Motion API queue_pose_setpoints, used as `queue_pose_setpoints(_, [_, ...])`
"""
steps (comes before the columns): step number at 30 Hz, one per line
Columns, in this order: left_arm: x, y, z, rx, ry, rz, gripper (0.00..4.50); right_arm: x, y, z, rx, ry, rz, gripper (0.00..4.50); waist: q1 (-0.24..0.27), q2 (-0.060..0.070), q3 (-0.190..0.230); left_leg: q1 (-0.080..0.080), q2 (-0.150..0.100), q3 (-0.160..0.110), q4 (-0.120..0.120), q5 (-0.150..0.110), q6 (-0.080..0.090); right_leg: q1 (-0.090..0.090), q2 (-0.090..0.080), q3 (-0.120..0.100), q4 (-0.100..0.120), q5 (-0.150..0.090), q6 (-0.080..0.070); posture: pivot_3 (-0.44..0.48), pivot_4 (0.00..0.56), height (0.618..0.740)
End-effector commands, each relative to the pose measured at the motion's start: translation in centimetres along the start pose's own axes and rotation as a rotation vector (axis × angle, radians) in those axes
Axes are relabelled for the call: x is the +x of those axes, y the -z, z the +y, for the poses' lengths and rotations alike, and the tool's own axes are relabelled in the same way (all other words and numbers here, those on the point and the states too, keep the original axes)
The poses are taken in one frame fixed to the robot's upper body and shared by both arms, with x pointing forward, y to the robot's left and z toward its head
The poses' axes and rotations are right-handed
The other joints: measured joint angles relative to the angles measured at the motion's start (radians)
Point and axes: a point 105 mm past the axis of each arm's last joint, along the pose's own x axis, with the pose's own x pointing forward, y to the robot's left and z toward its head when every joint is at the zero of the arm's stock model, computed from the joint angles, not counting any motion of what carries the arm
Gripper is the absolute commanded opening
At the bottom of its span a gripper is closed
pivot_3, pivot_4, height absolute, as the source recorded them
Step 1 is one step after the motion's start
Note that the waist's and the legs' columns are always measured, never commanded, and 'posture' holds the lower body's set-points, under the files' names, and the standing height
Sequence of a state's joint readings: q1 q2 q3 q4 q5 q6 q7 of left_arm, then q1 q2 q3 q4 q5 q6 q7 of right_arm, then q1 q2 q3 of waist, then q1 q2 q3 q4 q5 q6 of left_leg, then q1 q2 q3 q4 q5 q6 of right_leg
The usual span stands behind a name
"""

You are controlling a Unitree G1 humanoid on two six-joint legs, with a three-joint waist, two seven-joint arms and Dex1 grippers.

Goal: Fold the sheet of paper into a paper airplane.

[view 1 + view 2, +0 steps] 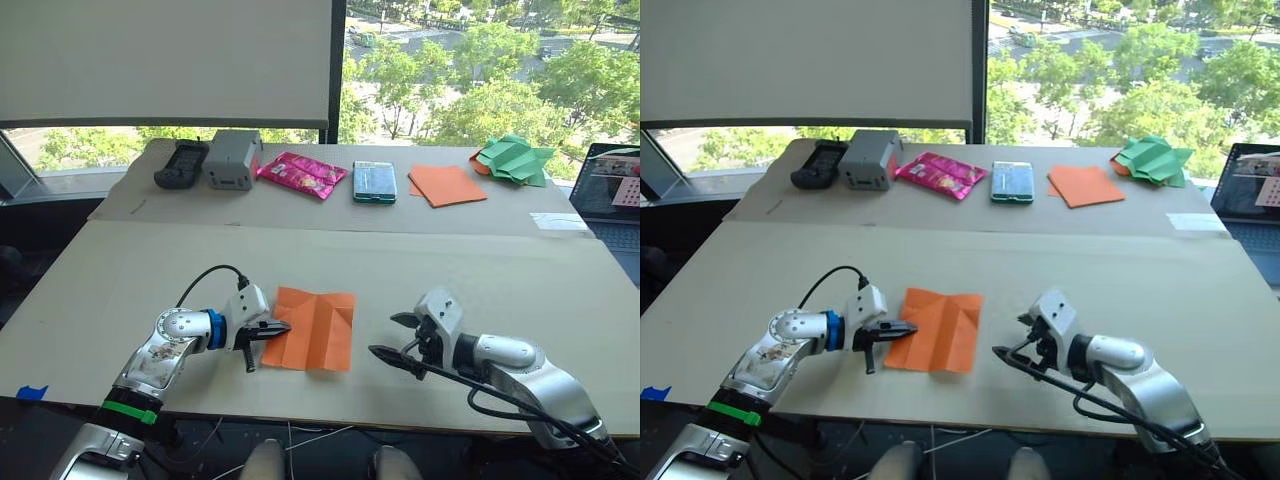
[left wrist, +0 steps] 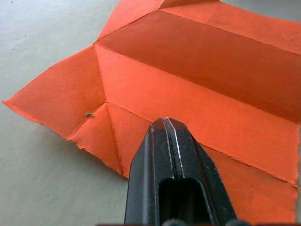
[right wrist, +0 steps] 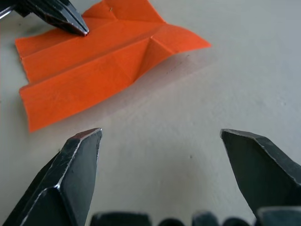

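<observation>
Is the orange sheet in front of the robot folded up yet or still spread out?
Spread open. The sheet of paper lies nearly flat on the table, creased but unfolded, corners slightly lifted. The left tool, shut, rests at its edge.

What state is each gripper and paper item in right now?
Sheet of paper: creased, opened out on the table, not yet an airplane.
Left gripper: shut, tip pressing on the sheet's left edge.
Right gripper: open, empty, apart from the sheet.
Stack of orange sheets: flat, unfolded.
Green paper: crumpled.
</observation>
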State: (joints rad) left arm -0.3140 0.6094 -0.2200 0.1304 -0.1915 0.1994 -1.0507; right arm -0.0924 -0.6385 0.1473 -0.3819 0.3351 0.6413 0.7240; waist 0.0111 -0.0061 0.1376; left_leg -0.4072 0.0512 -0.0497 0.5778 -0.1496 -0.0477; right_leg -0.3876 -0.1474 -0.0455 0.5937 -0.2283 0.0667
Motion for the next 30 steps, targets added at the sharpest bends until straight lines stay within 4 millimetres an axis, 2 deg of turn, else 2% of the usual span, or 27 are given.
queue_pose_setpoints(1, [0.2,1.7,-0.7,-0.032,0.030,0.061,0.00,0.4,-0.5,0.6,-0.050,-0.028,-0.011,3.02,0.001,0.000,0.000,0.000,0.000,0.000,0.000,0.000,0.000,0.000,0.000,0.000,0.000,0.000,0.000,0.000,0.150,0.702])
queue_pose_setpoints(9, [0.1,1.7,-0.9,-0.032,0.033,0.060,0.00,2.8,-0.2,1.4,-0.142,-0.060,0.004,0.24,-0.002,-0.002,-0.006,0.001,0.000,0.000,0.000,0.000,0.000,0.000,0.000,0.000,0.001,0.000,0.000,0.000,0.150,0.702])
queue_pose_setpoints(10, [0.1,1.7,-1.0,-0.033,0.034,0.059,0.00,3.4,-0.4,1.6,-0.148,-0.066,-0.007,0.05,-0.002,-0.002,-0.007,0.001,0.000,0.000,0.000,0.000,0.000,0.000,0.000,0.000,0.001,0.000,0.000,0.000,0.150,0.702])
queue_pose_setpoints(13, [0.2,1.7,-1.1,-0.032,0.038,0.060,0.00,5.0,-1.8,2.1,-0.141,-0.079,-0.068,0.05,-0.003,-0.002,-0.008,0.001,0.000,0.000,-0.001,0.000,0.000,0.000,0.000,0.000,0.001,0.000,0.000,0.000,0.150,0.702])
queue_pose_setpoints(18, [0.2,1.5,-1.1,-0.030,0.040,0.057,0.00,5.4,-7.5,3.3,-0.028,-0.130,-0.305,0.05,-0.001,-0.002,-0.008,0.001,0.000,0.000,-0.001,0.001,0.001,0.000,0.000,0.000,0.002,0.000,0.000,0.000,0.150,0.702])
queue_pose_setpoints(20, [0.2,1.5,-1.0,-0.028,0.038,0.057,0.00,5.9,-8.3,4.0,-0.020,-0.157,-0.322,0.05,0.000,-0.002,-0.008,0.001,0.000,0.000,-0.001,0.001,0.002,0.000,0.000,0.000,0.002,0.000,0.000,0.000,0.150,0.702])
queue_pose_setpoints(23, [0.0,1.5,-0.9,-0.026,0.030,0.057,0.00,7.4,-7.8,5.1,-0.026,-0.193,-0.273,0.05,0.001,-0.002,-0.009,0.001,0.000,0.000,-0.001,0.001,0.002,0.000,0.000,0.000,0.002,0.000,0.000,0.000,0.150,0.702])
queue_pose_setpoints(30, [-1.3,0.7,-0.4,-0.026,-0.005,0.045,0.00,10.0,-5.2,5.0,0.005,-0.178,-0.156,0.05,-0.001,-0.002,-0.009,0.001,0.000,0.000,-0.001,0.000,0.001,-0.001,0.000,0.000,0.002,0.000,0.000,0.000,0.150,0.702])
